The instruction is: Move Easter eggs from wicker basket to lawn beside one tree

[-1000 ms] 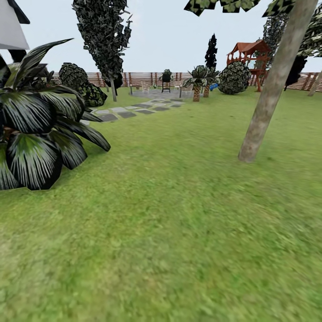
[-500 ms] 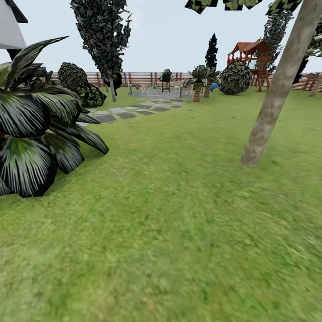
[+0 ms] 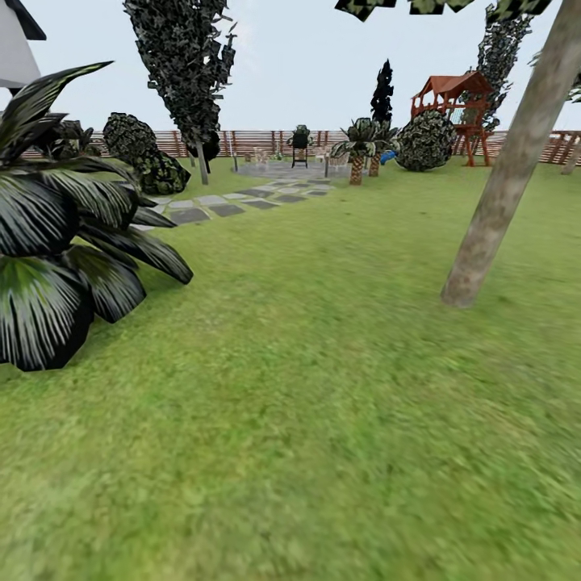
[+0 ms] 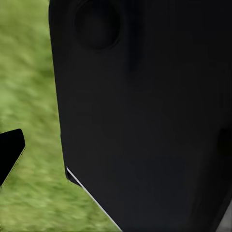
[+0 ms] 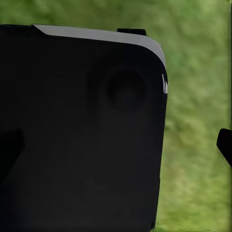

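I see the lawn (image 3: 323,387) as mottled green, yellower in patches. At two o'clock the tree (image 3: 504,190) has a pale grey-beige trunk with darker flecks. At nine o'clock a palm plant (image 3: 56,242) carries black-green fronds streaked white. Toward twelve, grey stepping stones (image 3: 222,206) lead to a brown slatted fence (image 3: 258,142); the play tower (image 3: 452,101) is red-brown. Both wrist views give me flat black robot casing (image 4: 145,121) with a thin white edge.
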### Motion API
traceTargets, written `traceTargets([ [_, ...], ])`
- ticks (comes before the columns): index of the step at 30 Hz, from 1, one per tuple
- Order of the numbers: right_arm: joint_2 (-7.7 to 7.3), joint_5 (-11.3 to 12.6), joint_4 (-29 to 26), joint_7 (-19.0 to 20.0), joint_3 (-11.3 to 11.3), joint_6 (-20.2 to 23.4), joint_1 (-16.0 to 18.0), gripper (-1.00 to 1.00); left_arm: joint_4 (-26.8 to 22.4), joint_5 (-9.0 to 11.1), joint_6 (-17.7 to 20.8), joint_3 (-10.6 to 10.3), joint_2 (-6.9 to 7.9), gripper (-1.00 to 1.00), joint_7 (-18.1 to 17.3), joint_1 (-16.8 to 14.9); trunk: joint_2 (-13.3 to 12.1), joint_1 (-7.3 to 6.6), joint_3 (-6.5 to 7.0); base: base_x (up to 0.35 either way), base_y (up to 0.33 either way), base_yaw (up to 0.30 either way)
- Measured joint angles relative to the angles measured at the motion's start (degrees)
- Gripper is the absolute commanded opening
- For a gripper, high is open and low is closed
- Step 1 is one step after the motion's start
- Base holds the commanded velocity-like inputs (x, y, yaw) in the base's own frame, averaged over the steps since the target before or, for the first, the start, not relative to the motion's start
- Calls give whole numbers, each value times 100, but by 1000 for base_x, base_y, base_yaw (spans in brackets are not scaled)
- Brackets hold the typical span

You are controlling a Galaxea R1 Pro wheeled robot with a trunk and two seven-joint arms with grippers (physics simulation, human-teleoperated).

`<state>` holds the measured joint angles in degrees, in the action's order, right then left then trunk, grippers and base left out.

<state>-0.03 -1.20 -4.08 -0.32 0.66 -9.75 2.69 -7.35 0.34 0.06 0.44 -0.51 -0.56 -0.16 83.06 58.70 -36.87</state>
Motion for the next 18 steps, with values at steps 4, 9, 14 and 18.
traceTargets([
  [4,7,6,2,0,-4,0,0,100,-1,0,1,2,-1,100,0,1,0,0,0,336,0,0],
  [9,17,29,28,0,-8,0,0,100,-1,3,2,-3,-1,100,0,0,0,0,0,336,0,0],
  [14,17,38,26,0,-11,0,0,100,0,4,0,-1,1,100,0,1,0,0,0,336,0,0],
  [18,20,27,25,0,-8,0,0,100,-1,3,-1,3,6,100,0,0,0,0,0,336,0,0],
])
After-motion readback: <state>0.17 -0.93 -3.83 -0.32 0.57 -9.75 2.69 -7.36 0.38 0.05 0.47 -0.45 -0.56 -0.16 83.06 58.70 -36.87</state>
